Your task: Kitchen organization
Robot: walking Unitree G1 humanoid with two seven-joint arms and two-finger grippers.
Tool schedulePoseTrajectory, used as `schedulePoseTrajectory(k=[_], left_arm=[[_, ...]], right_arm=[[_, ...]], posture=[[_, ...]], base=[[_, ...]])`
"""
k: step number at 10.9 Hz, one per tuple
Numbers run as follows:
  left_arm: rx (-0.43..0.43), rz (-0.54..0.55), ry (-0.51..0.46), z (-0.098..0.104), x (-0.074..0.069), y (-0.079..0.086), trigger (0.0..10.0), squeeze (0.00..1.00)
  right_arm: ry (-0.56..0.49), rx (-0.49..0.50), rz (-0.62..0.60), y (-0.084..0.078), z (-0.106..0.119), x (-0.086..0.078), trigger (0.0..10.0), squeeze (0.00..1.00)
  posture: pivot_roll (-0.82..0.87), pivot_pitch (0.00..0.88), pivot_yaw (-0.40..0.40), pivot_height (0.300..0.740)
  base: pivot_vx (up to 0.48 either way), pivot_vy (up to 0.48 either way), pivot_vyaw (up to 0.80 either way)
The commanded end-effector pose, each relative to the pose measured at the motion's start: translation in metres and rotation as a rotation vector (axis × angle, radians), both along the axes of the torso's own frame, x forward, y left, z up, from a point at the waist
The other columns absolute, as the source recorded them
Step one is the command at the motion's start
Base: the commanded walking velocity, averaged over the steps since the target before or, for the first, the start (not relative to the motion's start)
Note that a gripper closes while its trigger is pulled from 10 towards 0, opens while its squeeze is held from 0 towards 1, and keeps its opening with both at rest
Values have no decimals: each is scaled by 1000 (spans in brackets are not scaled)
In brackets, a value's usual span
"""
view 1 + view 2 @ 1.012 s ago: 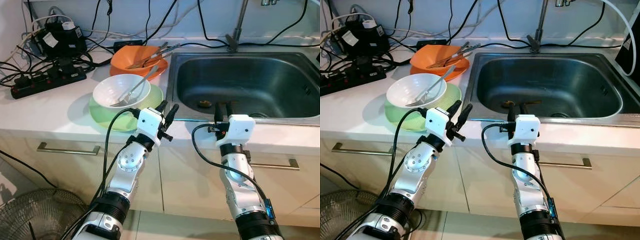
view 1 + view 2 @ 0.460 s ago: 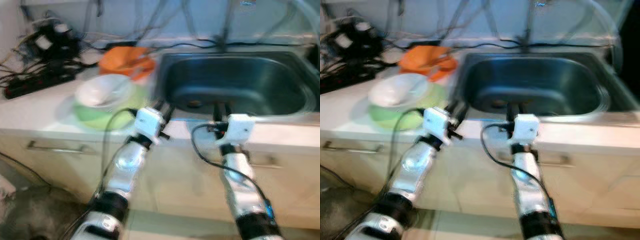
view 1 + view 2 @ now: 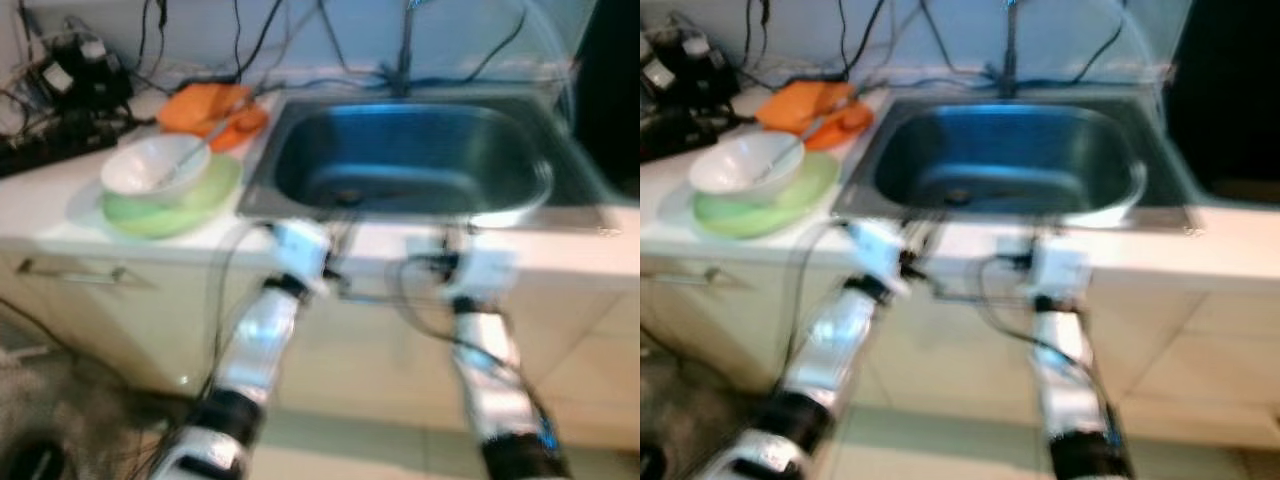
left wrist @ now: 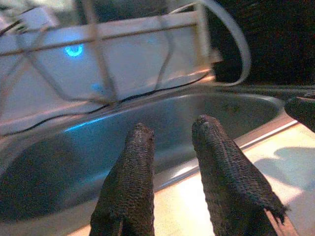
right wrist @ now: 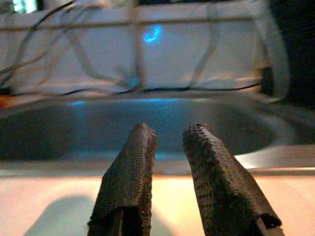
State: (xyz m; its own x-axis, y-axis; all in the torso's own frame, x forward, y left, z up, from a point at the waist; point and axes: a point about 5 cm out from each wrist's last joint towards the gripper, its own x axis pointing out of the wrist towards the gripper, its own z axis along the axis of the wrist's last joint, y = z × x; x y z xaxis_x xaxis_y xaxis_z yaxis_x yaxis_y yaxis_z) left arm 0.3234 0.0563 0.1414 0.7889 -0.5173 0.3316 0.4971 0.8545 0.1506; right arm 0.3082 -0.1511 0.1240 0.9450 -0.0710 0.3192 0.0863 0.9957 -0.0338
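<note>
At the sink's (image 3: pixel 410 160) front rim, both pincers hover slightly parted and empty: left pincer (image 4: pixel 170 142), right pincer (image 5: pixel 167 140). A white bowl (image 3: pixel 155 165) (spoon inside) sits on a green plate (image 3: pixel 170 205) on the surface (image 3: pixel 40 205).

Home kitchen, views blurred. Stainless sink (image 3: pixel 400 150) set into pale table (image 3: pixel 60 205), faucet stem (image 3: pixel 404 45) rising behind it. Used dishes left of sink: white bowl (image 3: pixel 152 165) with utensil, stacked on green plate (image 3: pixel 170 205); orange bowl (image 3: pixel 205 108) behind. Cabinet fronts below with metal bar handle (image 3: pixel 70 272). Black cables and power strip (image 3: pixel 45 140) against back wall. Tiled floor (image 3: pixel 350 440) underneath.
</note>
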Motion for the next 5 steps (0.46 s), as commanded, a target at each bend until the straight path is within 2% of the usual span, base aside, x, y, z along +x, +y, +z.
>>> schedulePoseTrajectory(k=[1, 4, 5], left_arm=[[-1, 35, -4, 0, 2, 13, 10000, 0], [-6, 48, -12, -1, 0, 17, 10000, 0], [-8, 51, -13, -1, 0, 18, 10000, 0]], right_arm=[[-4, 12, 27, 10, 2, 1, 10000, 0], [-14, 8, 27, 10, 4, 1, 10000, 0], [-13, 7, 26, 9, 4, 1, 10000, 0]], posture=[[5, 53, 104, 740], [3, 54, 102, 740], [4, 55, 99, 740]], base=[[0, 0, 0], [0, 0, 0], [-270, 0, 0]])
